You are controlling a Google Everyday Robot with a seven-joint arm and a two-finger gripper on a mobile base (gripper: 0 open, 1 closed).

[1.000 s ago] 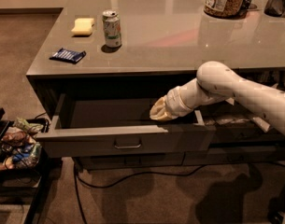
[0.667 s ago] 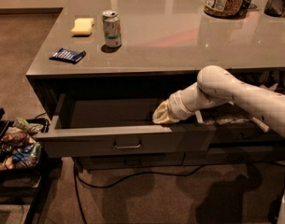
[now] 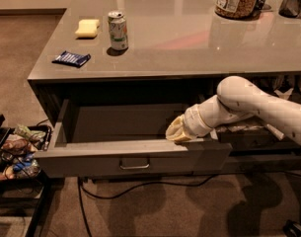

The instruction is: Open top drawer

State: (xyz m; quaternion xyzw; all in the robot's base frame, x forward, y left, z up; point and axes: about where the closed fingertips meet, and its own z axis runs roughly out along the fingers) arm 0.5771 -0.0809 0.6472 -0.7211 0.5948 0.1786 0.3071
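Because it is a rigid, wide box that probably runs on slides, the top drawer (image 3: pixel 91 158) should travel straight and evenly, with some weight. It stands well pulled out beneath the tabletop (image 3: pixel 189 48). Left of the metal pull (image 3: pixel 134 164): dark grey side wall and open cavity. At the pull: the natural hold, small, rectangular, central. Right of the pull and just above it: the gripper (image 3: pixel 178 131), at the front panel's top edge; it is clenched.
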